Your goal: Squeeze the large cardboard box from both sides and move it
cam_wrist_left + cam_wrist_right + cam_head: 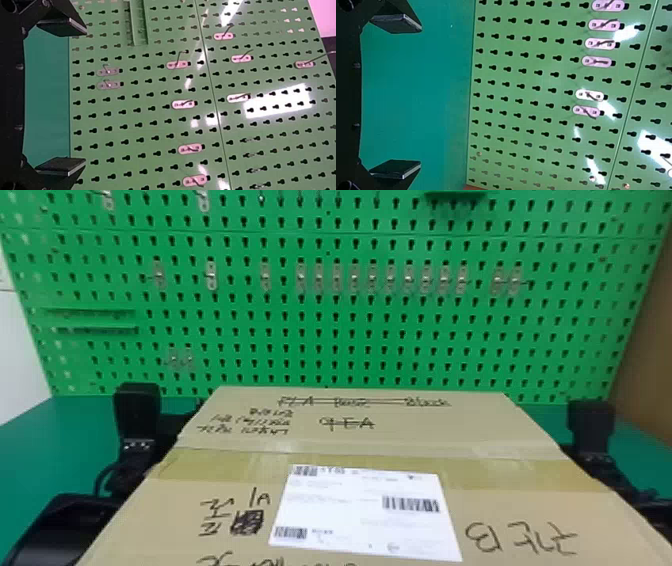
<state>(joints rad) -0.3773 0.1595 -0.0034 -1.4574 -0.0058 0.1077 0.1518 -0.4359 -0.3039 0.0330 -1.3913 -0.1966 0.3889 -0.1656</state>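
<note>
Cardboard box [370, 445]: six o'clock in the head view, top upward, running past the bottom edge; we cannot tell whether it is lifted.
Taped seam [440, 470]: across the top; too hard a squeeze could buckle the walls beside it.
Left gripper [84, 96]: spread wide, nothing between its fingers; left arm [137, 430] at the box's nine o'clock — contact unclear to us.
Right gripper [420, 95]: equally wide and bare; right arm [592, 430] at three o'clock. Uneven pressure could make our load twist or slip.
Table [30, 440]: visible at eight o'clock; a weak squeeze could drop the box.
Pegboard [350, 330]: twelve o'clock, farthest — moving too far forward, we might strike it.
</note>
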